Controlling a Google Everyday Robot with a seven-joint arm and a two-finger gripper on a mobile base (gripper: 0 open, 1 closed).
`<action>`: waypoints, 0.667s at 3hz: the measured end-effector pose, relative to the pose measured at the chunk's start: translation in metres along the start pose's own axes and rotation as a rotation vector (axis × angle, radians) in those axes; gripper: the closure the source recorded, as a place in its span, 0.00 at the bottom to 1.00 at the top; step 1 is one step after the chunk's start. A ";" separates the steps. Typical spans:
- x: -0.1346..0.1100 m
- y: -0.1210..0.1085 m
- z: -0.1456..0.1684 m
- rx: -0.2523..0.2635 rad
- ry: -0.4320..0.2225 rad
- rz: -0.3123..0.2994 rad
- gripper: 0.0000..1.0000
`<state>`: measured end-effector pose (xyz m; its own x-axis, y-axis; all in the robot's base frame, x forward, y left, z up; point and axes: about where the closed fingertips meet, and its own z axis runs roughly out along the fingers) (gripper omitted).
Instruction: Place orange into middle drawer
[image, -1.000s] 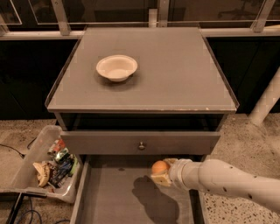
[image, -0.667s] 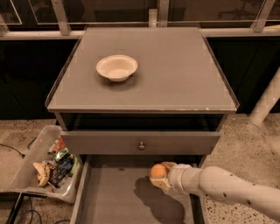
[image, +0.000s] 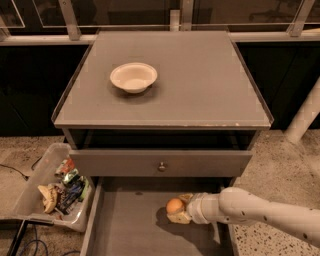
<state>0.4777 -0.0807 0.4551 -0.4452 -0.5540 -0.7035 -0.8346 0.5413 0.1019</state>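
The orange is a small round fruit held between the yellowish fingers of my gripper. The gripper is shut on it, low inside the open middle drawer, near the drawer's grey floor and right of its centre. The white arm comes in from the lower right over the drawer's right wall. I cannot tell whether the orange touches the floor.
Above the open drawer is a shut drawer front with a small metal knob. A cream-white bowl sits on the cabinet top. A clear bin of snack packets stands on the floor at the left. A white post stands at the right.
The gripper has moved down and to the left with the orange, deeper into the open drawer.
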 end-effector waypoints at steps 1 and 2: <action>0.021 0.003 0.030 -0.042 0.086 -0.014 1.00; 0.043 0.000 0.059 -0.021 0.178 -0.008 1.00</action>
<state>0.4780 -0.0675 0.3834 -0.4877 -0.6624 -0.5687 -0.8440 0.5242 0.1132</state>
